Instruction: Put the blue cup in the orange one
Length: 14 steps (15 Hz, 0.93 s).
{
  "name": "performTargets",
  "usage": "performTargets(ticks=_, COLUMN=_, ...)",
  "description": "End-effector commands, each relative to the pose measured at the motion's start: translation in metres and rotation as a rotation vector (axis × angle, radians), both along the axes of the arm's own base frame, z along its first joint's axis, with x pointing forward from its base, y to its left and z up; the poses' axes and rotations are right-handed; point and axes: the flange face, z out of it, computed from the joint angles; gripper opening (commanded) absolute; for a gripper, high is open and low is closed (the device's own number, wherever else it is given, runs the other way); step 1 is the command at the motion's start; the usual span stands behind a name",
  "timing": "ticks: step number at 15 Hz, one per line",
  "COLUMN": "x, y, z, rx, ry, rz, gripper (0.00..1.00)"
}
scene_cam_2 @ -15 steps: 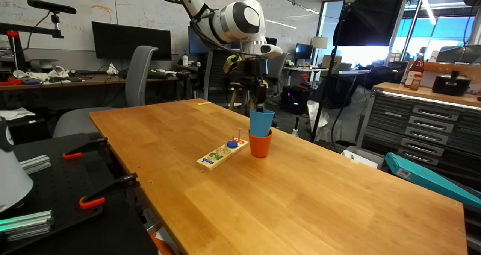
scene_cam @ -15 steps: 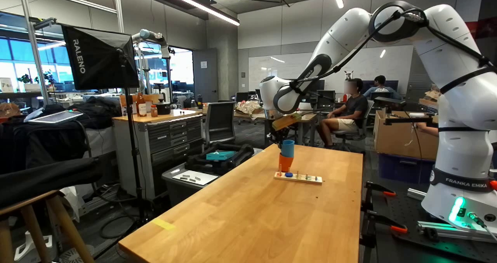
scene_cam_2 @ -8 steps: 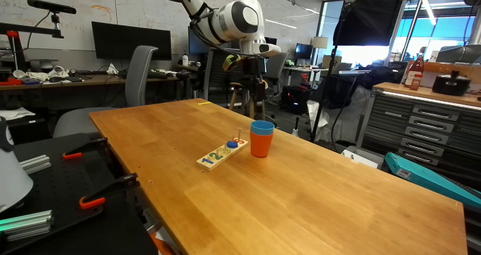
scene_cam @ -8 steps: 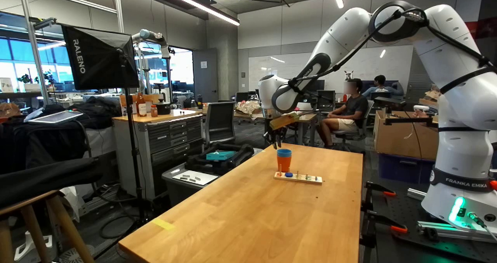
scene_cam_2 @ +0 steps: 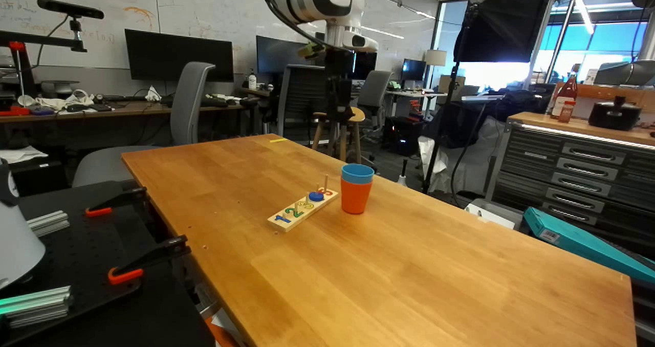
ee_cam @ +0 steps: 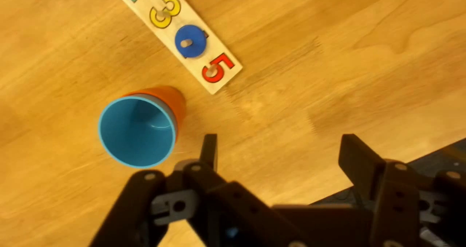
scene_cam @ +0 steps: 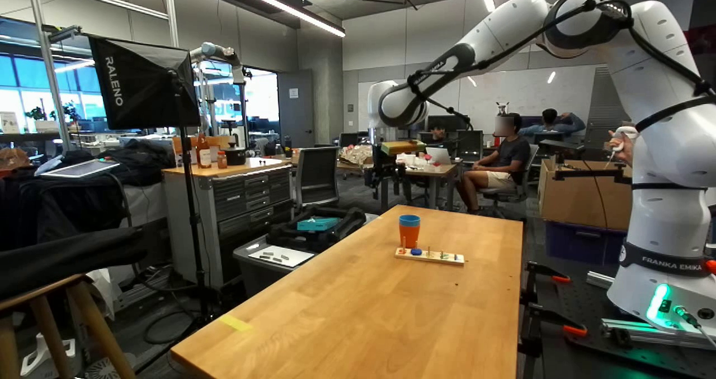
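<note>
On the long wooden table, I see bright-blue tapered plastic cup seated in orange-red tapered plastic cup, rim proud, probably because tapers match. Black two-finger claw hangs above and aside, spread wide, empty, likely so nothing tips.

The blue cup is plain sky blue, inside and out; the orange cup is solid orange-red. A pale wooden board carries a blue 1, green 2, yellow 3 and red 5, the last two darkly outlined, plus a deep-blue disc. The tabletop is warm honey-coloured wood with streaky darker grain. The gripper is mostly black with silvery-grey patches.
</note>
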Motion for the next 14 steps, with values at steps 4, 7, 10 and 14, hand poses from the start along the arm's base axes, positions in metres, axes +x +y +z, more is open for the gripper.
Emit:
performTargets(ticks=4, x=-0.023, y=0.017, z=0.096, rx=0.225, ry=0.095, rz=0.221, gripper=1.0)
performTargets(ticks=7, x=-0.035, y=0.017, z=0.123, rx=0.218, ry=0.102, rz=0.288, gripper=1.0)
performTargets(ticks=10, x=-0.045, y=0.018, z=0.133, rx=0.189, ry=0.107, rz=0.312, gripper=1.0)
performTargets(ticks=14, x=-0.038, y=0.018, z=0.127, rx=0.194, ry=0.099, rz=0.291, gripper=1.0)
